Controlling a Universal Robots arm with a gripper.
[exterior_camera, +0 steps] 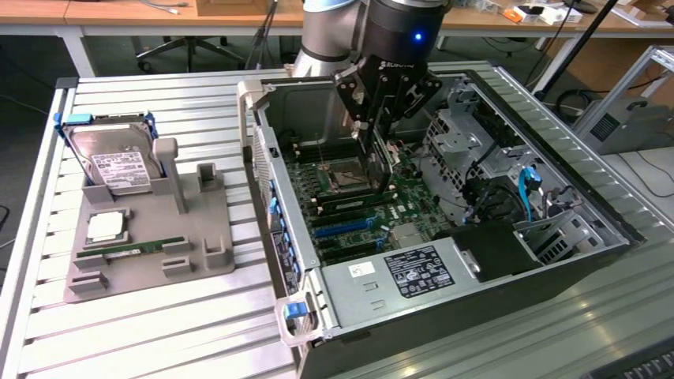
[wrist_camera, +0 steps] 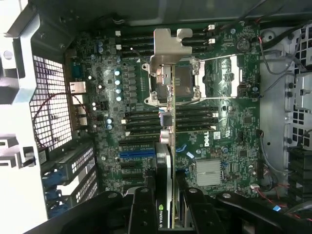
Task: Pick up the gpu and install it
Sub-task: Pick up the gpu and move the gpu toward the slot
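Over the motherboard point(wrist_camera: 219, 136), the fingers point(wrist_camera: 144, 209) pinch the gpu point(wrist_camera: 168, 131). If it tilts, it could go in crooked and scrape the board or bend.

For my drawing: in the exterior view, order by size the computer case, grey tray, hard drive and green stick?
1. Open black metal computer case
2. Flat grey plastic tray
3. Silver hard drive with white label
4. Thin green memory stick
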